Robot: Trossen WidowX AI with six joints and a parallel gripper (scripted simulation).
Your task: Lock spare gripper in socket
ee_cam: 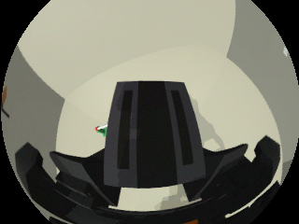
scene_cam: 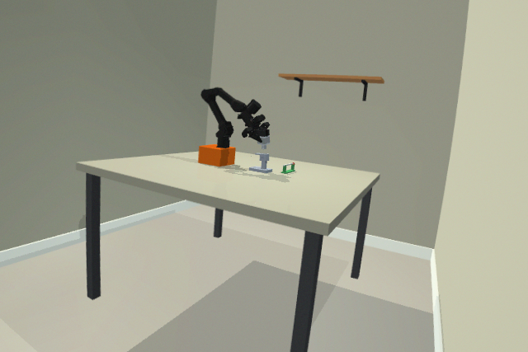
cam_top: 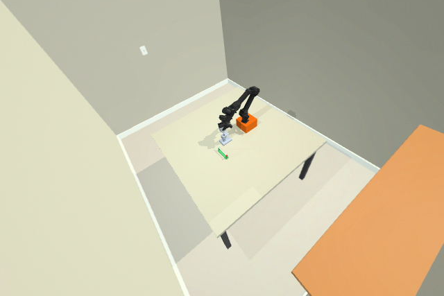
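My gripper (cam_top: 223,127) (scene_cam: 263,134) is shut on the pale blue-grey spare gripper (cam_top: 221,129) (scene_cam: 264,140), whose narrow lower end points down. It hangs just above the mount's socket (scene_cam: 264,157), with a small gap between them in the exterior view. The pale mount (cam_top: 225,141) (scene_cam: 260,170) stands upright on its flat base. A thin pale part juts from the socket's left side there; what it is I cannot tell. A white bar with a red end, which looks like the lock pin (scene_cam: 289,165), rests on a green holder (cam_top: 222,154) (scene_cam: 288,171) (ee_cam: 103,132). The wrist view hides the held piece.
The arm's orange base block (cam_top: 246,123) (scene_cam: 216,155) stands on the table (cam_top: 200,178) (scene_cam: 191,177), behind the mount. The green holder is close to the mount, on the side away from the base. A wooden shelf (scene_cam: 332,77) is on the wall.
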